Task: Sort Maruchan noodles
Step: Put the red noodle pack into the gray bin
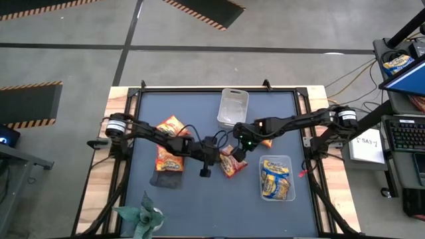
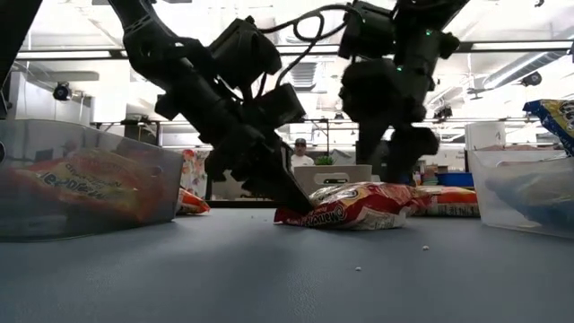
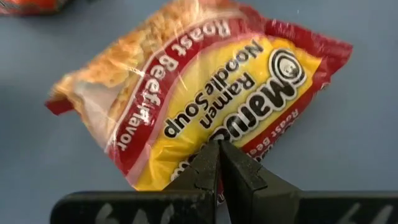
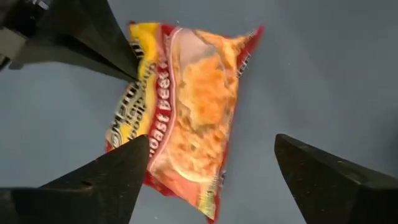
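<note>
the roast beef packet (image 1: 232, 161) lies flat on the grey mat (image 1: 279, 212) at mid-table, between both arms. the left gripper (image 3: 219, 163) has its fingers pressed together, tips touching the packet's edge. the right gripper (image 4: 205, 171) hangs above the same packet, fingers spread wide on either side. two blue-and-yellow packets (image 1: 276, 179) sit in the right tub (image 1: 290, 161); another orange packet (image 1: 167, 159) sits in the left tub (image 1: 155, 179).

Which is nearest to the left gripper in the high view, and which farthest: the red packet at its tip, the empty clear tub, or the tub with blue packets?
From the left gripper:
1. Red packet, just to its right.
2. Empty clear tub, at the table's far edge.
3. Tub with blue packets, far right.
</note>
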Motion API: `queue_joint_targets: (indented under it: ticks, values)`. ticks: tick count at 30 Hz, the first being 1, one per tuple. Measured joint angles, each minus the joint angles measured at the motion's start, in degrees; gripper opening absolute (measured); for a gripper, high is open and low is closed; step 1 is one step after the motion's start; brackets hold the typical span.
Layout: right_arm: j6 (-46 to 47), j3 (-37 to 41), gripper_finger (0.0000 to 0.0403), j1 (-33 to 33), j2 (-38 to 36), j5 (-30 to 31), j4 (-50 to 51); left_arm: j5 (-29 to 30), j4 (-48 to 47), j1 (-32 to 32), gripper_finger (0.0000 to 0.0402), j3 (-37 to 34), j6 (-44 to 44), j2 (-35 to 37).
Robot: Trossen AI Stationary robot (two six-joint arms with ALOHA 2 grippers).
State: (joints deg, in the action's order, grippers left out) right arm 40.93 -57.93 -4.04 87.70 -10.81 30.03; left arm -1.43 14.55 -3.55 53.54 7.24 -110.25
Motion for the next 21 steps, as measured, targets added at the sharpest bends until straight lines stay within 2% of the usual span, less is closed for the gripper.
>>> queue_joint_targets:
  ticks: [14, 21]
  values:
    - [-1.7, 1.5, 0.0350, -0.7, 7.9, -7.7, -13.6, -0.1, -2.2, 0.0, 0.0000, -1.0, -2.1, -0.8]
    - [-3.1, 1.5, 0.0333, -0.7, 10.6, -13.1, -20.5, -0.2, -2.5, 0.0, 0.0000, -1.0, -2.1, -0.8]
